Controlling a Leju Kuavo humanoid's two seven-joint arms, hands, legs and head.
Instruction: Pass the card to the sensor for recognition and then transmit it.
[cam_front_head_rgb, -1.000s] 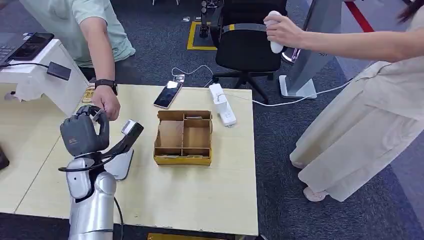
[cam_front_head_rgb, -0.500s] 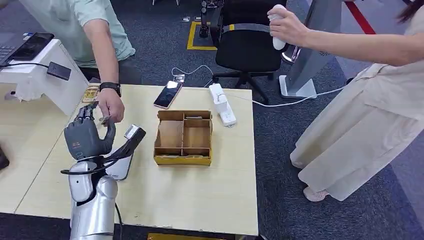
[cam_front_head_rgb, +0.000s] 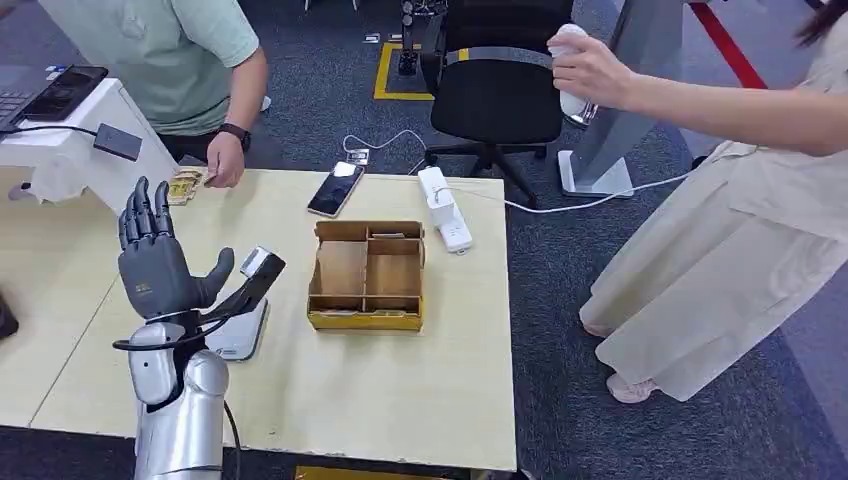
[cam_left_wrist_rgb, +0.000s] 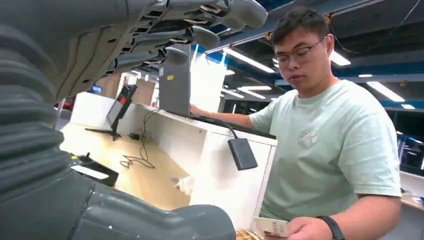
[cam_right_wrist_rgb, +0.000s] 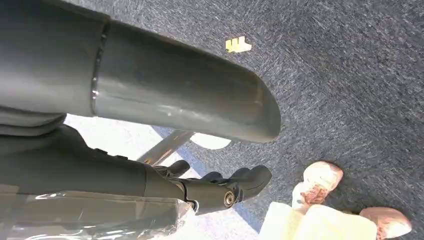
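1. Left hand (cam_front_head_rgb: 158, 262): raised above the table's (cam_front_head_rgb: 330, 385) left part, back of hand toward the head camera, fingers straight and spread upward, thumb out to the side. It holds nothing.
2. Right hand (cam_right_wrist_rgb: 220, 187): seen from its wrist camera, hanging over grey carpet, fingers loosely extended, thumb apart. Nothing is seen in it.
3. Card (cam_left_wrist_rgb: 270, 226): held by the person in the green shirt (cam_front_head_rgb: 160, 55), in the hand (cam_front_head_rgb: 224, 165) with the dark wristband. That hand sits at the table's far left edge, well apart from the robot's left hand. A small stack of cards (cam_front_head_rgb: 184, 185) lies just beside it.
4. Sensor (cam_front_head_rgb: 255, 275): a scanner head on a dark stalk fixed to the left wrist, above a separate white object on the table.
5. Box (cam_front_head_rgb: 366, 275): open cardboard organiser with compartments, mid-table, right of the sensor.
6. Phone (cam_front_head_rgb: 335, 188): lies flat near the table's far edge. A white power strip (cam_front_head_rgb: 445, 210) lies at the far right edge, cable trailing onto the floor.
7. Second person (cam_front_head_rgb: 720, 200): stands right of the table in pale clothing, arm stretched out holding a white object (cam_front_head_rgb: 568, 70) near the black chair (cam_front_head_rgb: 495, 90).
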